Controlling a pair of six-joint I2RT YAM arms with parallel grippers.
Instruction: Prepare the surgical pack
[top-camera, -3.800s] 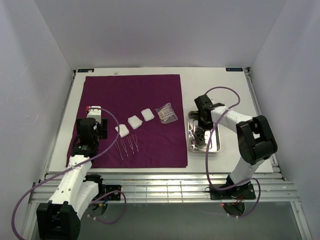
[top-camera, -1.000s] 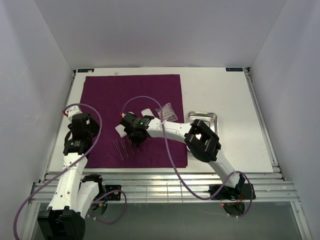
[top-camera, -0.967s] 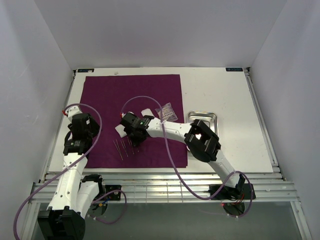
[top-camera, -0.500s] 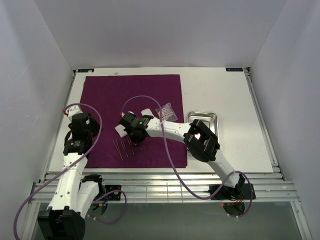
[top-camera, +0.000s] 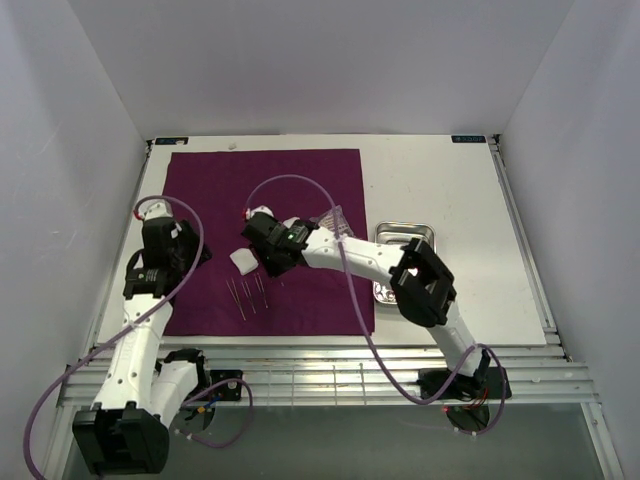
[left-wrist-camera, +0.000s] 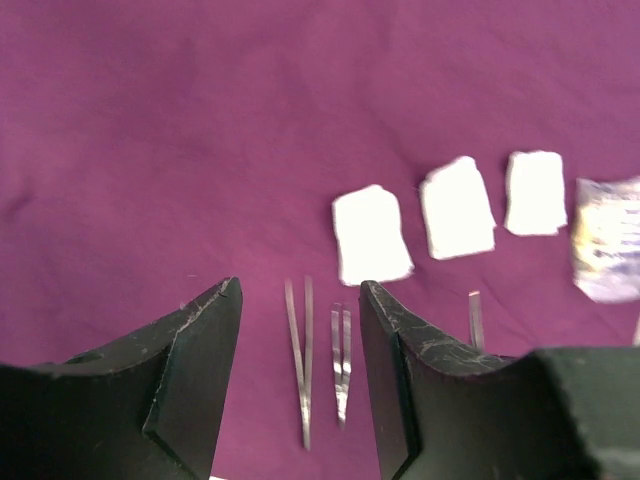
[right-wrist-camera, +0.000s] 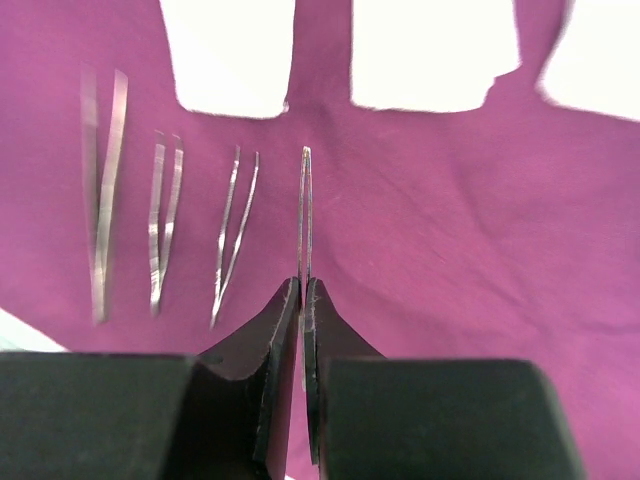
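Observation:
The deep-purple cloth (top-camera: 290, 190) lies flat on the table. My right gripper (top-camera: 270, 265) reaches across it and is shut on one pair of steel tweezers (right-wrist-camera: 304, 215), held just above the cloth (right-wrist-camera: 450, 220). Three more pairs of tweezers (right-wrist-camera: 163, 220) lie in a row to its left, also seen from above (top-camera: 247, 292). White gauze pads (right-wrist-camera: 435, 55) lie beyond them. My left gripper (top-camera: 185, 255) is open and empty over the cloth's left part, its jaws framing two pairs of tweezers (left-wrist-camera: 300, 360). The steel tray (top-camera: 400, 235) is partly hidden by my right arm.
A small clear packet (top-camera: 335, 218) lies on the cloth's right part, and also shows in the left wrist view (left-wrist-camera: 607, 238). Three gauze pads (left-wrist-camera: 457, 207) sit in a row there. The white table (top-camera: 470, 200) extends right of the cloth, with walls on three sides.
My right arm has swung from the tray across to the tweezers row and shut on the rightmost pair. In the last half second both grippers have shifted slightly toward the far side.

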